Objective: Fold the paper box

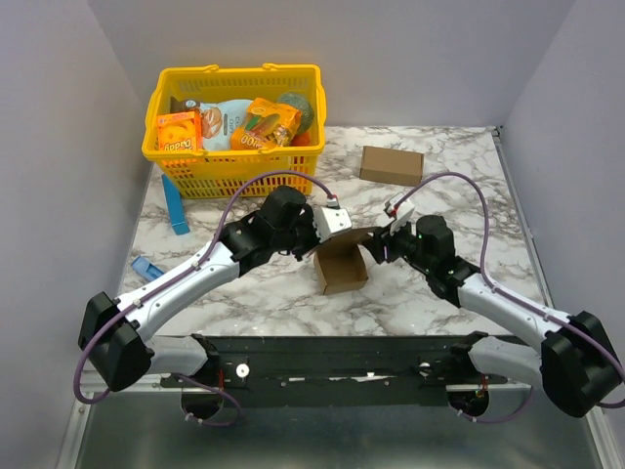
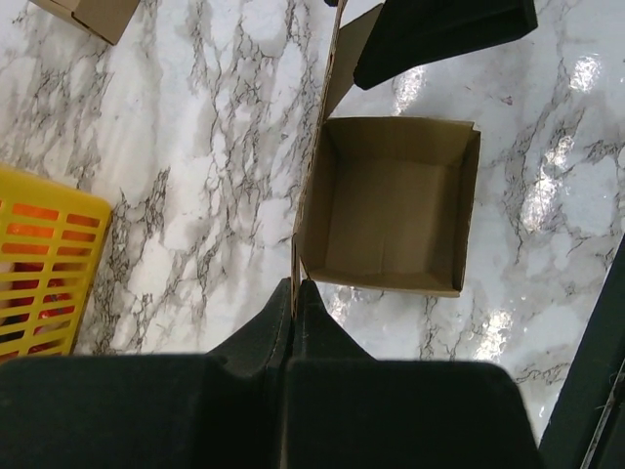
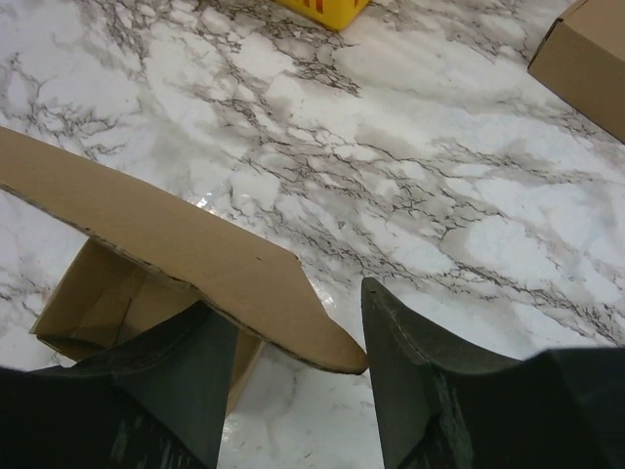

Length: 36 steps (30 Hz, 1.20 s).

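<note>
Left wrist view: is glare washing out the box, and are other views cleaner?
Left wrist: glare patches on the marble right of the box, whose edges are clear; the left pincer is dark, blurred. Right wrist: flap sharp, little glare. Top: even light, soft shadows.

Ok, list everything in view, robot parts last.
paper box: one, brown, open-topped, mid-table between the arms
closed carton: one, brown, far right
basket: one, yellow, far left
snack boxes: two, orange, in the basket
blue pieces: two, blue, left side by the basket
table: one, white marble, under everything
left gripper: one, black, fingers shut on the box's flap
right gripper: one, black, fingers open at a flap's tip
</note>
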Available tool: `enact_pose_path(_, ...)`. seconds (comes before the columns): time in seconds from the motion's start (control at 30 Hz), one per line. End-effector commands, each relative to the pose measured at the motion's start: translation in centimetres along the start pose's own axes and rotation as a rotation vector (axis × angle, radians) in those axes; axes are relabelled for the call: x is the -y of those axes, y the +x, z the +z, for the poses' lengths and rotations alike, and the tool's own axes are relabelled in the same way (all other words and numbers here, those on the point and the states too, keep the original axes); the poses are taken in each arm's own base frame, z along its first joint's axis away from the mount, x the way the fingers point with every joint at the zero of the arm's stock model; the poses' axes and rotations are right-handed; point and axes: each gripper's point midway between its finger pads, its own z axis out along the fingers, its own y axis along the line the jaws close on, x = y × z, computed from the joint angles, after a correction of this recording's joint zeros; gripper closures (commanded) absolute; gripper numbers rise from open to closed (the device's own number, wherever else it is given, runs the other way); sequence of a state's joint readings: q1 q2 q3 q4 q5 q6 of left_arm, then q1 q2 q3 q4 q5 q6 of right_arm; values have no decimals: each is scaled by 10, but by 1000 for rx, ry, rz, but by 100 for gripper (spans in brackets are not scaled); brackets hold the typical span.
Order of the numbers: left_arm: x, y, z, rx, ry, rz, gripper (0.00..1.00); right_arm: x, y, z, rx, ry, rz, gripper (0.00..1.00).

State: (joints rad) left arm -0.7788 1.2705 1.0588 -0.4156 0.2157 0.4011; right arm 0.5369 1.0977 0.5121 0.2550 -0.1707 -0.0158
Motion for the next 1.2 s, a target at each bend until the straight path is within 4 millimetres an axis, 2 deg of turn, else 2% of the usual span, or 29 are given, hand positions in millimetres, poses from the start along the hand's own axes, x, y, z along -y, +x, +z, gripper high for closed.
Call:
enact_pose_path(0.0, 4, -1, -2, -1, 37, 5, 100, 0, -8, 8, 32, -22, -41, 47)
enact_pose_path(0.2, -3, -2, -2, 8, -7, -23, 100, -4, -5, 11, 13, -47, -51, 64)
enact_pose_path(0.3, -10, -6, -4, 34, -56, -46, 100, -1, 0, 13, 4, -35, -43, 83)
enact_pose_path(0.37, -12, -7, -2, 48, -70, -60, 97, -3, 0, 14, 4, -44, -45, 83)
enact_pose_path(0.4, -14, -8, -2, 53, -86, -76, 92, -3, 0, 14, 4, -44, -46, 83)
enact_pose_path(0.43, -17, -9, 0, 65, -104, -89, 82, -4, 0, 14, 3, -49, -47, 84)
enact_pose_path(0.47, -22, -7, 0, 60, -143, -123, 48, -3, 0, 14, 1, -46, -46, 84)
enact_pose_path(0.53, -30, -5, 2, 63, -188, -155, 11, -2, -1, 14, -3, -43, -43, 85)
enact_pose_path(0.57, -33, -3, 2, 59, -208, -170, 1, 0, -3, 14, -6, -25, -36, 86)
enact_pose_path(0.63, -41, -1, 0, 54, -254, -205, 1, 4, 1, 14, -32, -4, -20, 87)
enact_pose_path(0.8, -43, 4, -4, 56, -291, -279, 1, 9, -1, 11, -32, 29, -20, 87)
enact_pose_path(1.03, -30, 40, 3, -68, -284, -380, 1, 9, 1, 11, -48, 30, -17, 87)
enact_pose_path(1.1, -29, 39, 2, -44, -283, -437, 4, 9, 0, 11, -47, 31, -20, 87)
enact_pose_path(1.13, -34, 31, 4, 7, -284, -458, 4, 9, 1, 10, -52, 31, -20, 87)
enact_pose_path(1.17, -31, 35, 7, 31, -240, -483, 3, 9, -1, 10, -49, 29, -23, 87)
